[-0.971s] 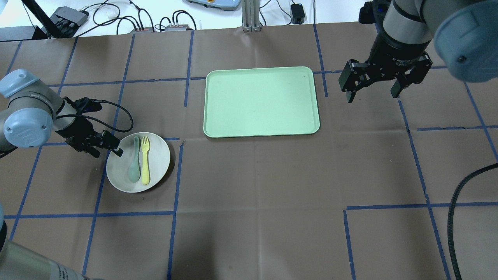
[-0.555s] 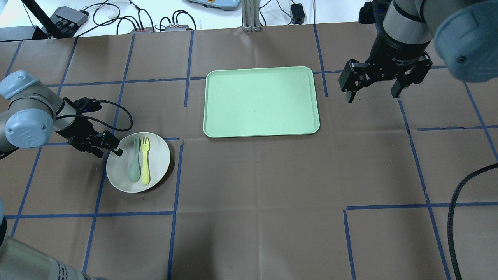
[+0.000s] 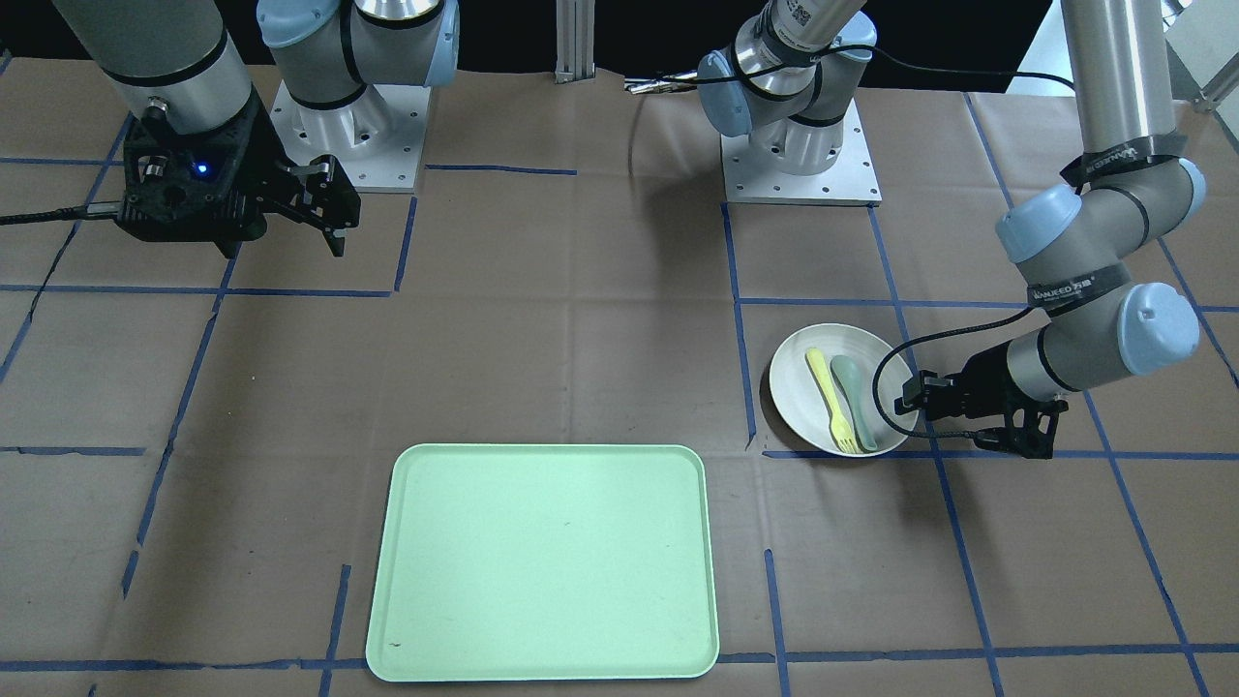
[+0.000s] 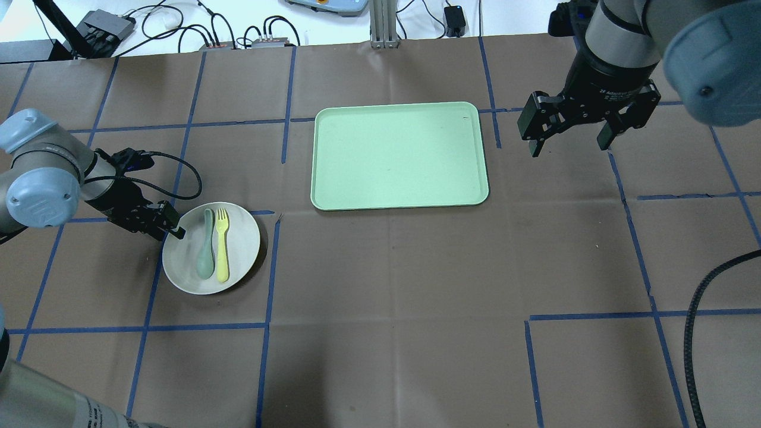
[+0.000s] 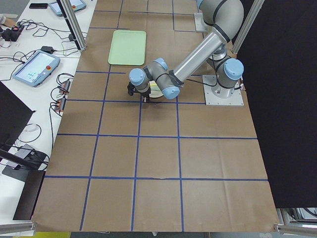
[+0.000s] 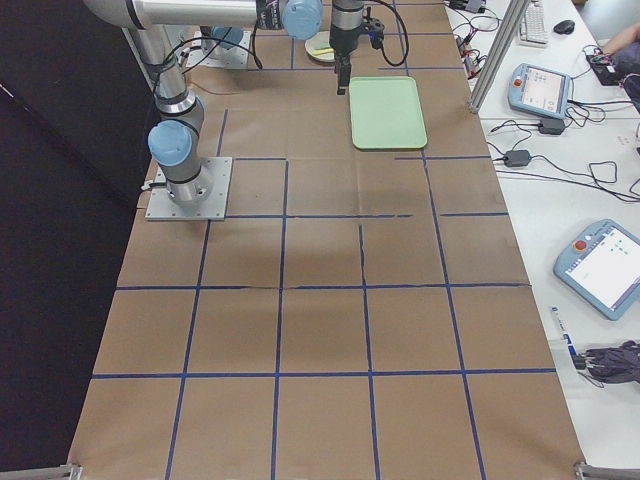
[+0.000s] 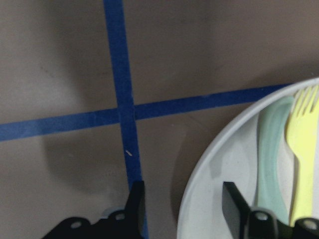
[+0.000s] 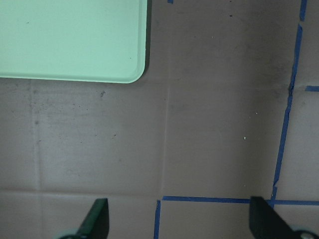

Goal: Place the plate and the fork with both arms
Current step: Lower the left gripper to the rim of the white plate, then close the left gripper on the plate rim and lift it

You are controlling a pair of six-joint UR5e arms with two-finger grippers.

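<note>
We are inching our parted left pincer (image 4: 169, 233) closer astride the plate (image 4: 241, 252) carrying fork (image 4: 222, 246) and spoon (image 4: 206, 252); right pincer (image 4: 569, 147) is gaping above the table (image 4: 386, 297).

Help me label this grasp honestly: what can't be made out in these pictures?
Left wrist view: plate and fork cut off by the frame edges; left pincer straddles the rim, contact unclear.
Exterior left view: left arm hides most of the plate.
Exterior right view: fork too small.
</note>
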